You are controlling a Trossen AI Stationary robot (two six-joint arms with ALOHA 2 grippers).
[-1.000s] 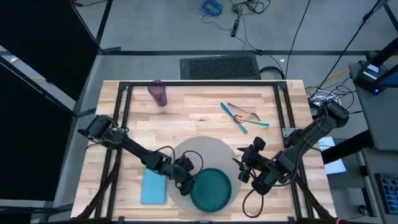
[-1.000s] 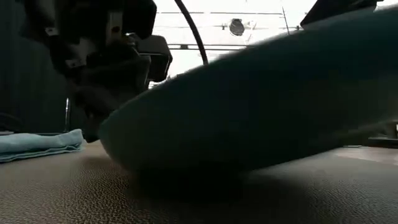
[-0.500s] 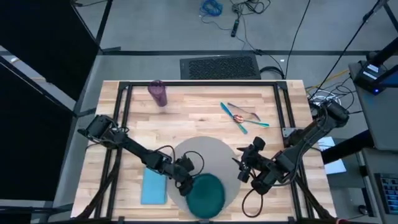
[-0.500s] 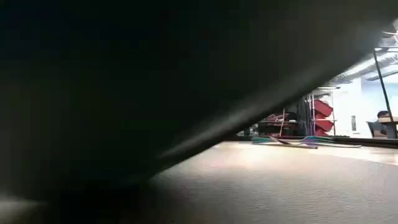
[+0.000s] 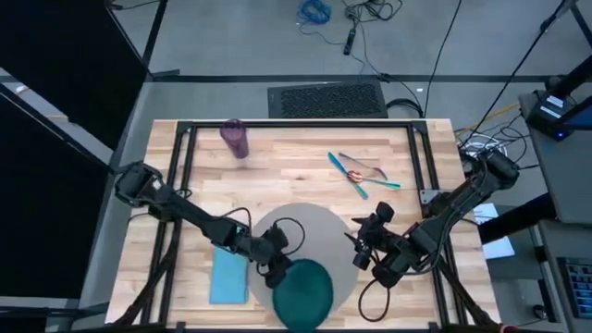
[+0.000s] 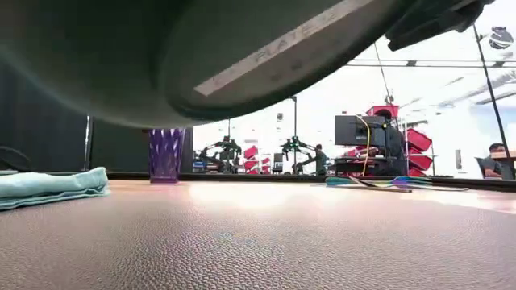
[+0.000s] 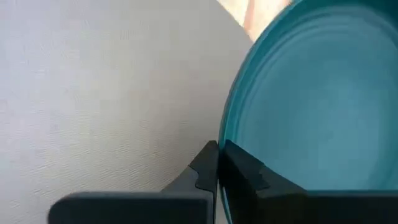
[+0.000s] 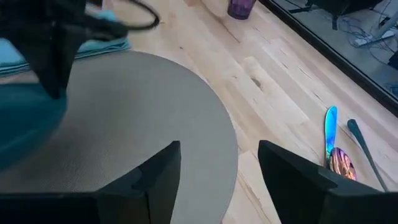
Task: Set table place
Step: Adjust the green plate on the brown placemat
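A round teal plate (image 5: pixel 303 294) hangs over the near part of the big grey-beige mat (image 5: pixel 305 231), with my left gripper (image 5: pixel 276 271) shut on its left rim. In the low view the plate's underside (image 6: pixel 242 48) floats above the mat (image 6: pixel 258 242). A light-blue napkin (image 5: pixel 228 277) lies flat left of the mat. The purple cup (image 5: pixel 235 139) stands at the far left. Teal-handled cutlery (image 5: pixel 361 173) lies at the far right. My right gripper (image 5: pixel 365 242) waits open over the mat's right edge. My left gripper pinches the plate's rim (image 7: pixel 222 134) on its left side, one finger (image 7: pixel 205 171) outside the rim and the other finger (image 7: pixel 245 171) inside the plate. It comes from the table's left, slanting down. The plate is lifted clear of the mat and tilted.
A black metal frame (image 5: pixel 305 124) borders the wooden table. Bare planks (image 5: pixel 296 166) lie between the mat and the cup and cutlery. Beyond the table stand monitors, red bins and seated people (image 6: pixel 493 157).
My left gripper, still shut on the rim, has raised the plate off the mat, where its edge rested a second ago. The plate has shifted a little toward the table's near edge and left, and now hangs clear and tilted.
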